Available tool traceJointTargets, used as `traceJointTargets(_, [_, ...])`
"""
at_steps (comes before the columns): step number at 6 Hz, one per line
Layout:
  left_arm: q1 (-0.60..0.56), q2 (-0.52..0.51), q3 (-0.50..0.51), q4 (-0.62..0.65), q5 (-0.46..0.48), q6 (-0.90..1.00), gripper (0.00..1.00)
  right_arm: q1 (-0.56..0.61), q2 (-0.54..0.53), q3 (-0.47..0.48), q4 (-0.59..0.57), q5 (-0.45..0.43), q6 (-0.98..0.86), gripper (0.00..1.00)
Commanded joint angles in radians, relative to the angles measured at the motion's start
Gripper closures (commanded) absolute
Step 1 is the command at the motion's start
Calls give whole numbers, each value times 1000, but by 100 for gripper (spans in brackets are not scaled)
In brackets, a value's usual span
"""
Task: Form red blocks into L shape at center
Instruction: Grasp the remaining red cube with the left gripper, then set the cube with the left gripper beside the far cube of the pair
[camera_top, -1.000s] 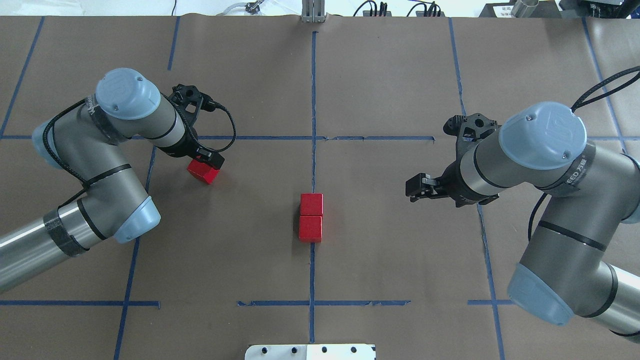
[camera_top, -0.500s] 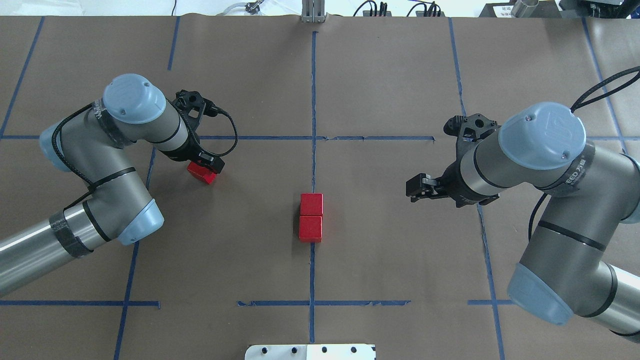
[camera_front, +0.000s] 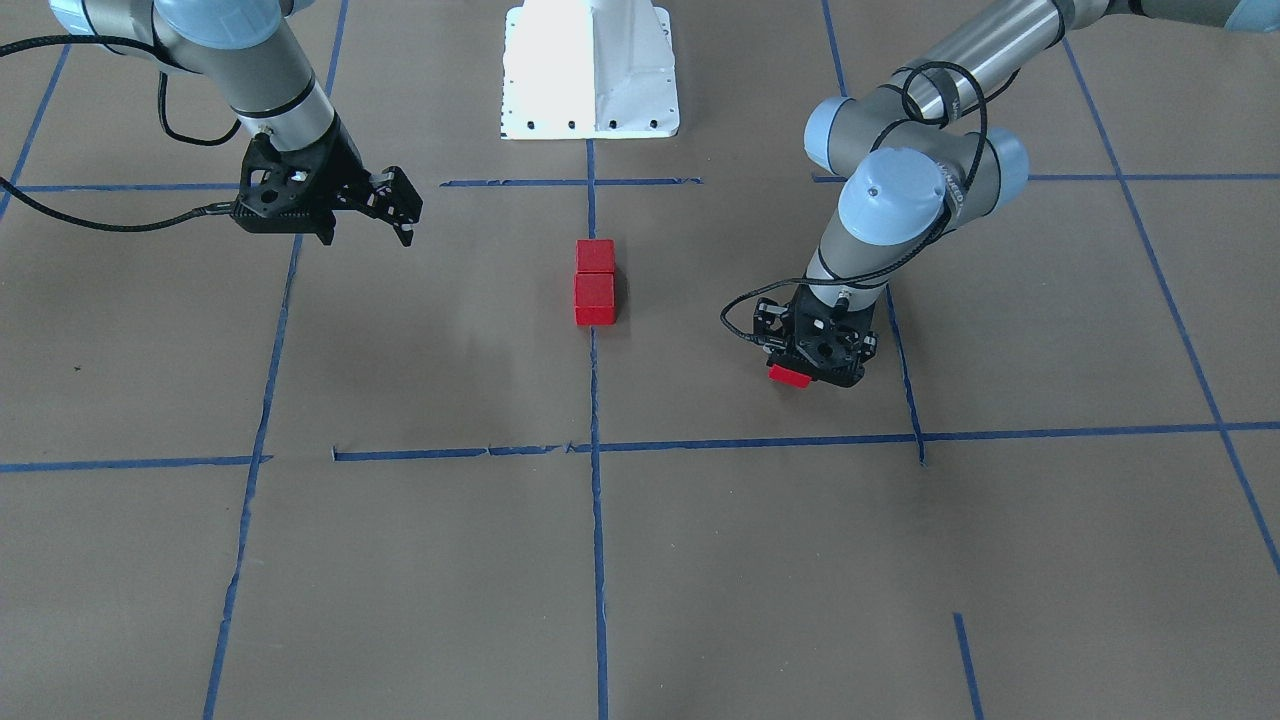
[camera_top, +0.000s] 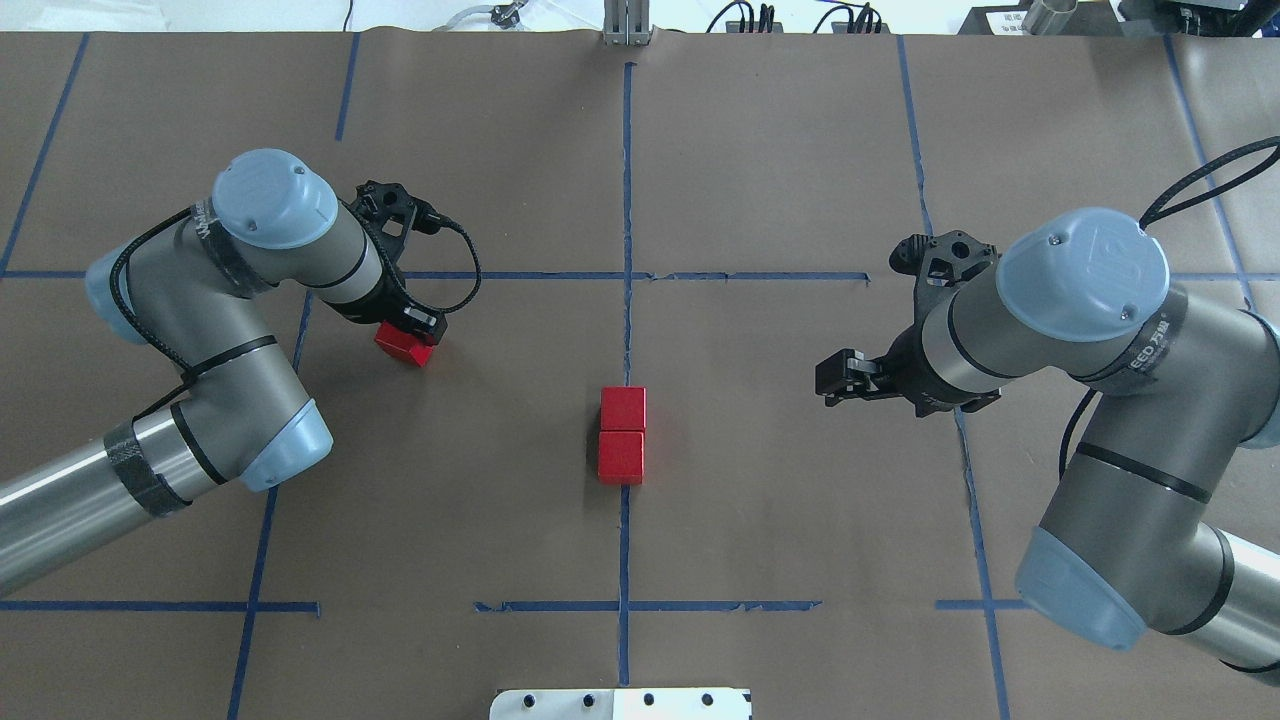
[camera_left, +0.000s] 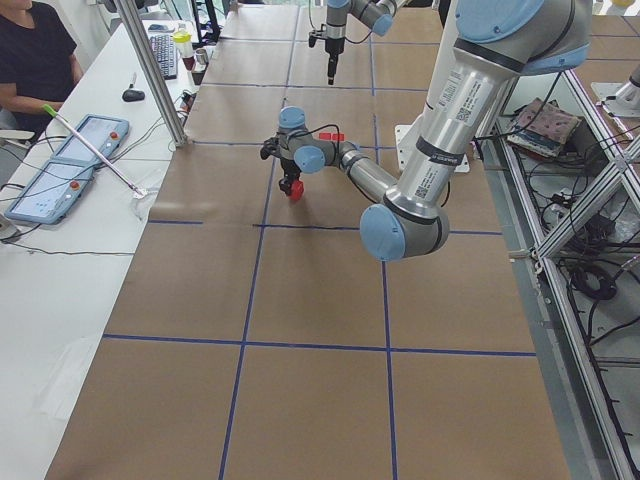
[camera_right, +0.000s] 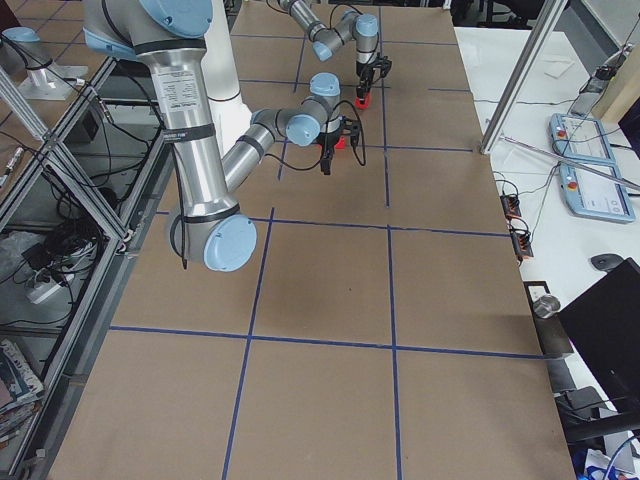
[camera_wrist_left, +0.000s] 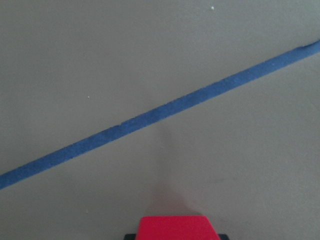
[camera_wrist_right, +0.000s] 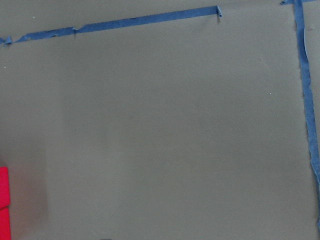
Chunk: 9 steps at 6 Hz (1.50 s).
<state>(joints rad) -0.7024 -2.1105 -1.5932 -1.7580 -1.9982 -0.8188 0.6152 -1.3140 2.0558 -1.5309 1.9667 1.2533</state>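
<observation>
Left gripper (camera_top: 412, 328) is down over the third red block (camera_top: 400, 347), one finger on each side. It's clamped, not just straddling. Left wrist cam shows only the block's top face at the frame's bottom edge. That block sits well left of the centre (camera_top: 626, 350), just robot-side of the far horizontal tape line (camera_top: 520, 275), and it's skew to the grid.

The two red blocks (camera_top: 622, 435) are touching, in a row on the central tape line (camera_top: 627, 180). Right gripper (camera_top: 826, 382) is spread open and empty, hanging well off to their right.

Risks as I see them:
- Skew block: if the pads are on corners rather than flat faces, it could twist or pop out on the lift.
- If the skew isn't corrected, it lands rotated and the foot of the L won't sit flush.
- The pair is loose on paper. Come in low or too tight and the block or a finger shoves them off the line.
- A finger between the block and the pair would leave a gap, or nudge the neighbour when it opens. Jaw orientation matters.
- It has to go beside an end block. In line gives a bar, not an L.
- Right arm is no clash risk where it is, only if it moves in.
</observation>
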Motion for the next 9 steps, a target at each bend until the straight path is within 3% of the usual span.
traceJointTargets(1, [3,-69,-112,196,25,-280,100,0,-2,0,0,3,0,0])
traceJointTargets(3, [72,-101,-131,199,60,-849,100,1,-2,1,0,4,0,0])
traceJointTargets(5, [142,-103,-145,227,125,-1107,100,2,-4,4,0,6,0,0])
traceJointTargets(6, [200,-112,-133,248,190,-1390,100,2,-4,10,0,4,2,0])
traceJointTargets(9, [237,-170,-81,296,190,-1768,100,2,-4,12,0,4,3,0])
